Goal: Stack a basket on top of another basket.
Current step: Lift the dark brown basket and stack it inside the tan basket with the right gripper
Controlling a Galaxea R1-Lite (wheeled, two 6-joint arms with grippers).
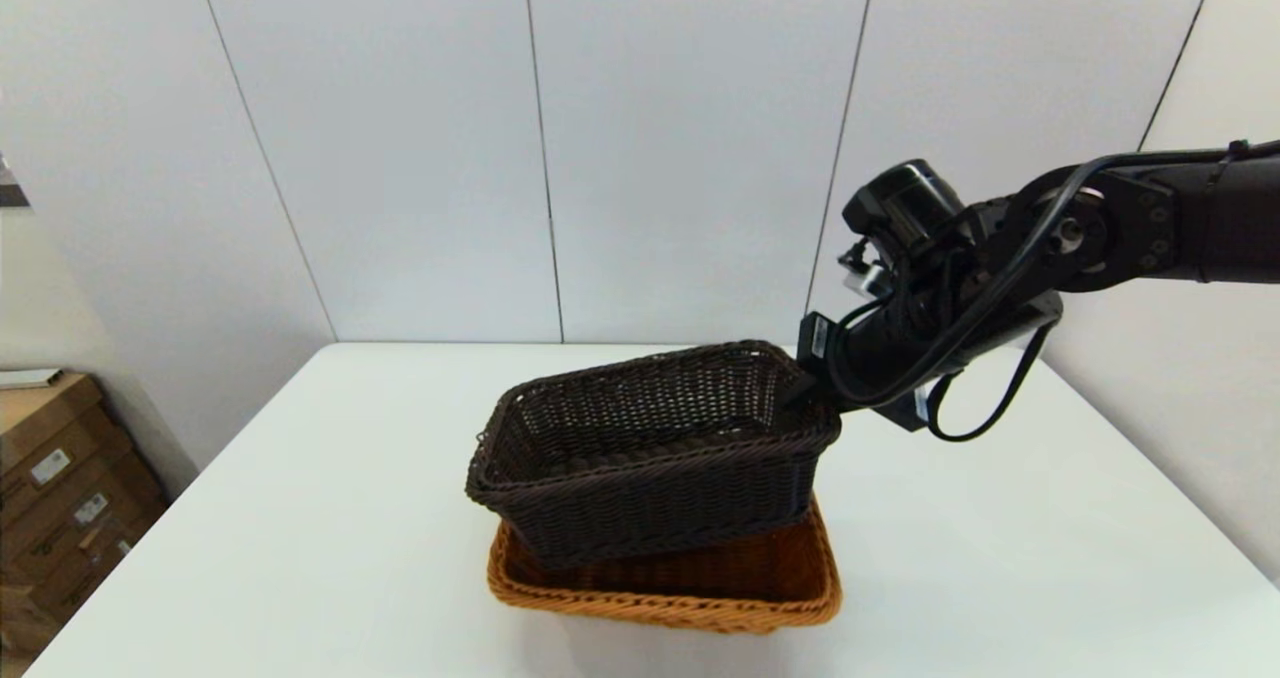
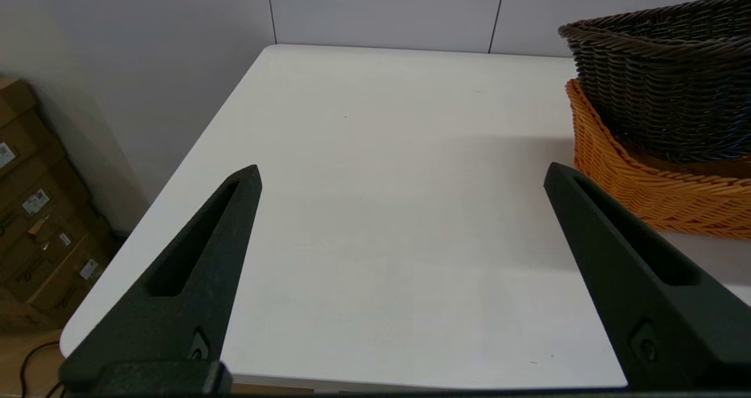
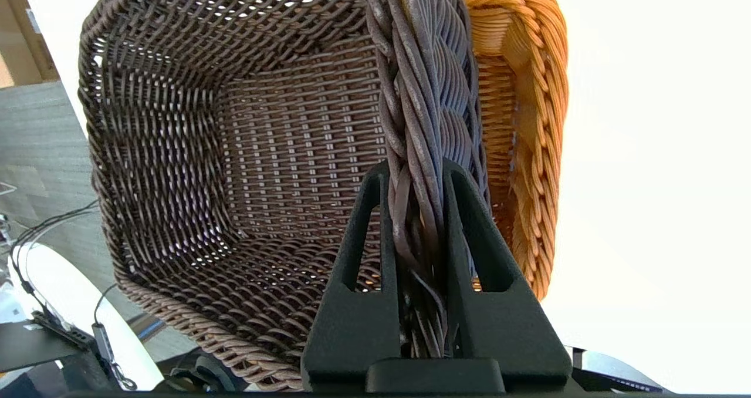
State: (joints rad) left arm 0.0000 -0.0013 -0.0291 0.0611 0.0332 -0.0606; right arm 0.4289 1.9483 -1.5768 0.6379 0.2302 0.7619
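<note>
We see a dark brown woven basket (image 1: 650,448) with crisscross wicker and little holes in its sides. Under it is an orange woven basket (image 1: 680,588) with a braided rim. The table (image 1: 300,518) is white. The right gripper (image 3: 415,181) is black.

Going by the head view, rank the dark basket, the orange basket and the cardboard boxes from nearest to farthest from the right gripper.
1. Dark basket: its right rim is clamped in the right gripper.
2. Orange basket: directly beneath, on the table.
3. Cardboard boxes: far left, off the table.
</note>
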